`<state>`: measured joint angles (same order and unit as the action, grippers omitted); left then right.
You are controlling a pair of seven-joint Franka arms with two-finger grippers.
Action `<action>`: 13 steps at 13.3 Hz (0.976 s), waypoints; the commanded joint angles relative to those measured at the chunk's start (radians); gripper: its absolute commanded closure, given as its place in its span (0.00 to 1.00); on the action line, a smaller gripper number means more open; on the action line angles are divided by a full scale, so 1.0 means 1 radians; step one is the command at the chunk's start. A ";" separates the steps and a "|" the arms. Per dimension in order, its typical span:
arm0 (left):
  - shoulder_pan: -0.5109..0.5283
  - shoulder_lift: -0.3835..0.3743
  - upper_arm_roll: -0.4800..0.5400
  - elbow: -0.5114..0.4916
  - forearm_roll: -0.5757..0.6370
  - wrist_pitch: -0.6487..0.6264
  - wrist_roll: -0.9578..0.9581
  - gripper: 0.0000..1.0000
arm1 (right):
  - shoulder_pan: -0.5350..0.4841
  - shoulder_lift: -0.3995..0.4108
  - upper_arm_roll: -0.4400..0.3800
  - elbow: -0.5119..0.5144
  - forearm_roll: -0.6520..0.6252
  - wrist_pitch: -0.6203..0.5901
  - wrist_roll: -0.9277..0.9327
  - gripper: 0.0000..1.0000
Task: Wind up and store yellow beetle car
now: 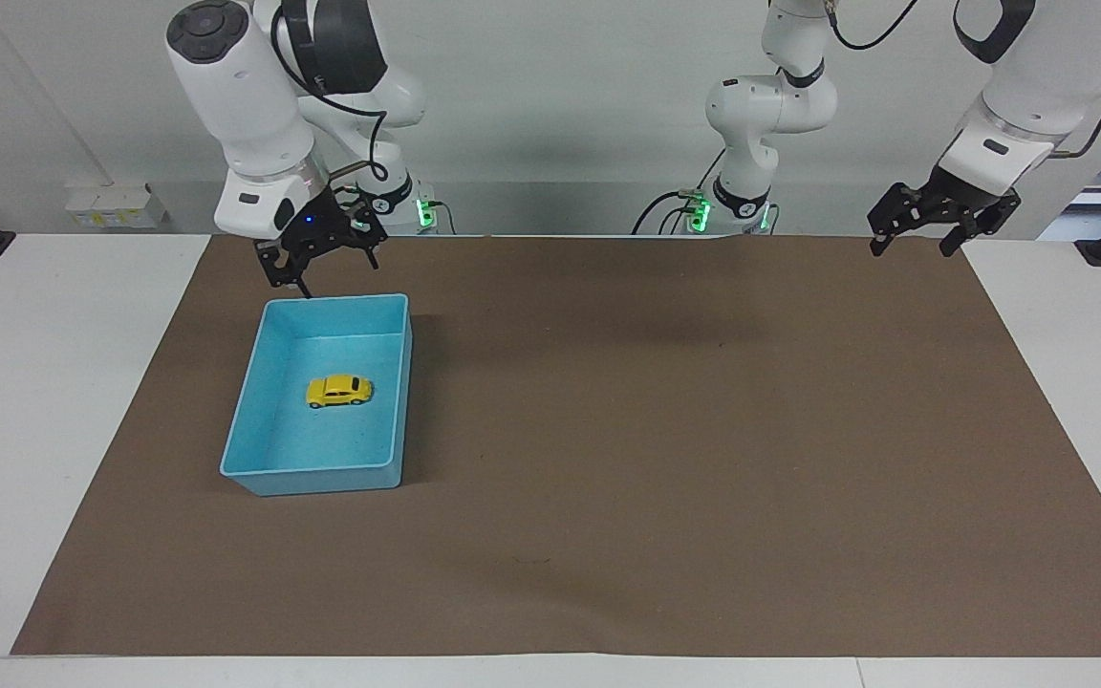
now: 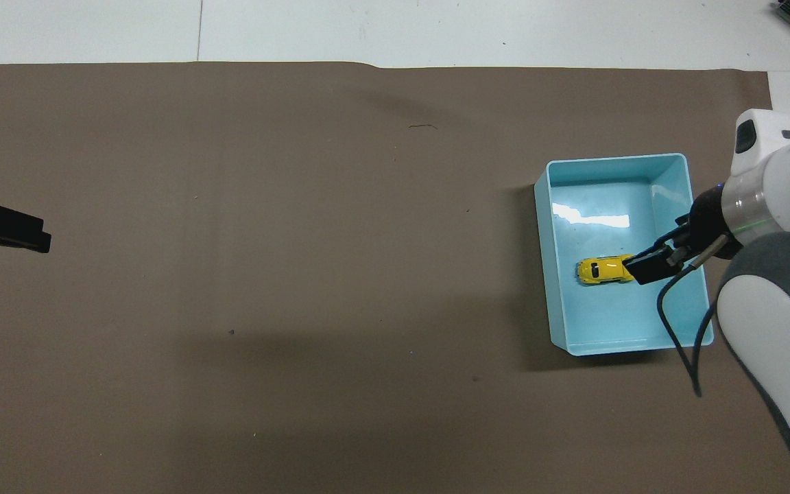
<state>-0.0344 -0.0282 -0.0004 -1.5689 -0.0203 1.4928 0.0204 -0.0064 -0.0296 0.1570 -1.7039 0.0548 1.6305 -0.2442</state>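
The yellow beetle car (image 1: 338, 390) stands on its wheels in the middle of the light blue tray (image 1: 321, 474), with nothing touching it. It also shows in the overhead view (image 2: 603, 269), inside the tray (image 2: 543, 274). My right gripper (image 1: 324, 268) is open and empty, raised over the tray's edge nearest the robots. In the overhead view the right gripper (image 2: 661, 259) covers the car's end. My left gripper (image 1: 912, 247) is open and empty and waits raised over the mat's corner at the left arm's end; it also shows in the overhead view (image 2: 4, 232).
A brown mat (image 1: 665, 430) covers most of the white table (image 1: 44, 382). The tray sits toward the right arm's end. Small white boxes (image 1: 111, 205) stand by the wall at that end.
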 commanded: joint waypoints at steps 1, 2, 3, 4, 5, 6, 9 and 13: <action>0.017 -0.016 -0.012 -0.017 -0.003 -0.008 0.010 0.00 | -0.001 0.010 0.003 0.082 -0.006 -0.073 0.211 0.00; 0.017 -0.016 -0.012 -0.017 -0.003 -0.008 0.010 0.00 | -0.003 0.016 0.004 0.110 -0.003 -0.093 0.271 0.00; 0.017 -0.016 -0.012 -0.017 -0.003 -0.008 0.010 0.00 | -0.013 0.016 -0.001 0.121 0.005 -0.113 0.301 0.00; 0.017 -0.016 -0.012 -0.017 -0.003 -0.008 0.010 0.00 | -0.020 0.014 -0.013 0.135 0.005 -0.123 0.307 0.00; 0.017 -0.016 -0.012 -0.017 -0.003 -0.008 0.010 0.00 | -0.030 0.017 -0.020 0.150 0.000 -0.142 0.309 0.00; 0.017 -0.016 -0.012 -0.017 -0.003 -0.008 0.010 0.00 | -0.043 0.017 -0.031 0.153 -0.001 -0.162 0.309 0.00; 0.017 -0.016 -0.012 -0.016 -0.003 -0.008 0.010 0.00 | -0.043 0.014 -0.031 0.155 -0.026 -0.184 0.339 0.00; 0.017 -0.015 -0.012 -0.017 -0.003 -0.008 0.010 0.00 | -0.043 0.020 -0.028 0.198 -0.021 -0.190 0.430 0.00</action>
<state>-0.0344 -0.0282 -0.0004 -1.5689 -0.0203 1.4928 0.0204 -0.0451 -0.0277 0.1214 -1.5476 0.0484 1.4668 0.1546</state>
